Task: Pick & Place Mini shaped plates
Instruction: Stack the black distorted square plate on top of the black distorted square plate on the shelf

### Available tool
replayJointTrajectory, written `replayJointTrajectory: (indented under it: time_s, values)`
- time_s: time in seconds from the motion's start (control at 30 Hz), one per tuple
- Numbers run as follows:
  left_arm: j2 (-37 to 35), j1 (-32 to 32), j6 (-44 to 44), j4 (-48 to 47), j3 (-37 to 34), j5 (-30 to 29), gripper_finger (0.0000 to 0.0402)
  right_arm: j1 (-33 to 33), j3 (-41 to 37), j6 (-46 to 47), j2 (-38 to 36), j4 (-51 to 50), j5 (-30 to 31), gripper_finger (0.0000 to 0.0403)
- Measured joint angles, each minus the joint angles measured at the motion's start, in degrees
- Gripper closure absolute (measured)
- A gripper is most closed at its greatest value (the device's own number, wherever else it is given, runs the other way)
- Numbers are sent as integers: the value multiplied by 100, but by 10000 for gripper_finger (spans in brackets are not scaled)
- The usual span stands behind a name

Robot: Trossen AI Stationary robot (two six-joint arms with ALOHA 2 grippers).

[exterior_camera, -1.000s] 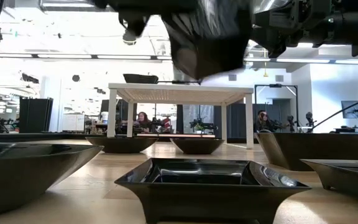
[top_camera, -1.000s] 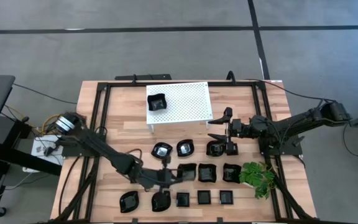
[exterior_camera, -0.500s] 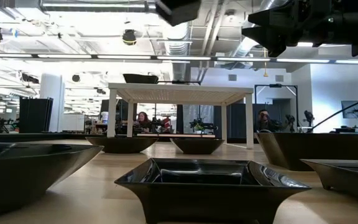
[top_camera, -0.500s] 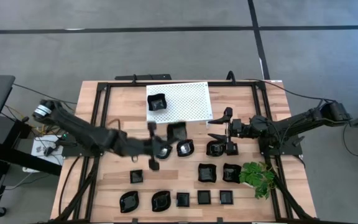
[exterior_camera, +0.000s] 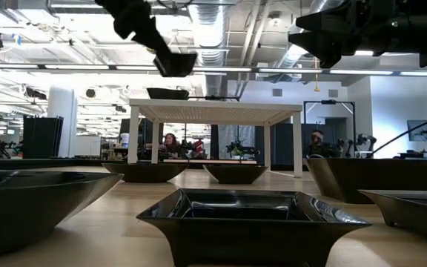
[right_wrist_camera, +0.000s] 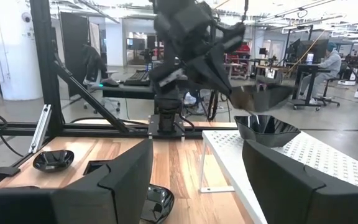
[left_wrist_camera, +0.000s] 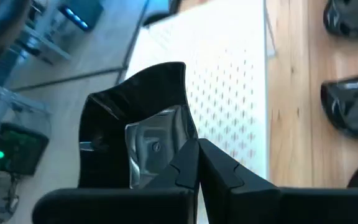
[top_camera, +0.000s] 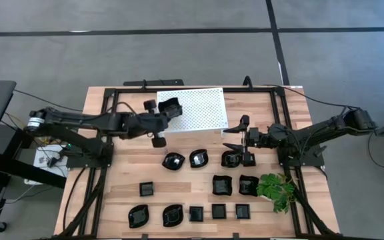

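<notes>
1. Held plate (left_wrist_camera: 138, 134): a small glossy black dish with raised, flared walls, carried in the air over the near-left corner of the white perforated rack (top_camera: 202, 110). In the left wrist view it sits tilted, one pointed corner aimed away from the fingers; no clear long axis.
2. Left gripper (top_camera: 157, 115): fingers pressed together on the plate's rim, seen pinching it in the wrist view. The left arm reaches nearly level from the table's left edge across to the rack, wrist just beside the rack's left side.
3. Second plate (top_camera: 170, 109): already resting on the rack's left end, open side up. From above, the held dish and this one overlap, so I cannot tell them apart there.
4. In the low view the held plate (exterior_camera: 175, 64) hangs well above the rack top, tilted.
5. Remaining plates (top_camera: 213, 185): spread over the wooden table (top_camera: 129, 167) nearer the front, in three loose rows, all open side up.
6. Right gripper (top_camera: 240, 141): fingers wide apart, nothing between them, poised above a plate (top_camera: 230, 159) at the right end of the row nearest the rack. Right arm reaches in from the table's right side.
7. Green leafy plant (top_camera: 275, 188): stands near the right front, beside the plates.
</notes>
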Motion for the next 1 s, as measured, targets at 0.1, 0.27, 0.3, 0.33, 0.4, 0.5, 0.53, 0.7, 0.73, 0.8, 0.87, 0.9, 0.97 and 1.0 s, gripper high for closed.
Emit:
replayJointTrajectory:
  time_s: [0.1, 0.27, 0.3, 0.33, 0.4, 0.5, 0.53, 0.7, 0.73, 0.8, 0.87, 0.9, 0.97, 1.0]
  values:
    - [15, 215, 1, -27, -158, 123, 393, 0, 0, 6, 0, -84, 0, 159]
    - [19, 312, 116, 4, -332, 127, 395, 0, -2, 6, 0, -135, 4, 159]
    - [19, 311, 118, 4, -361, 129, 393, 0, 0, 6, 0, -137, 3, 159]
    - [19, 311, 123, 9, -389, 130, 392, 0, -1, 6, 0, -137, 4, 159]
    - [19, 311, 127, 9, -468, 129, 390, 0, -1, 6, 0, -136, 4, 159]
    - [19, 311, 128, 1, -547, 131, 390, 0, -2, 6, 0, -138, 4, 159]
    - [19, 311, 127, 5, -555, 131, 391, 0, 0, 6, 0, -138, 6, 159]
    - [19, 311, 127, 24, -555, 131, 384, -2, -2, -2, 0, -138, 9, 159]
    - [19, 311, 129, 26, -555, 129, 379, -2, 0, -7, 0, -138, 10, 159]
    - [19, 311, 127, 24, -555, 108, 366, -2, -2, -7, 0, -137, 11, 159]
    - [19, 311, 129, 26, -555, -5, 351, -2, -2, -8, 0, -136, 11, 159]
    - [19, 310, 128, 29, -555, -79, 343, -2, -2, -8, 0, -136, 11, 159]
    - [19, 280, 128, 58, -555, -219, 326, -2, 0, -10, 0, -134, 11, 159]
    - [19, 243, 122, 109, -555, -276, 320, -2, -2, -10, 0, -130, 11, 159]
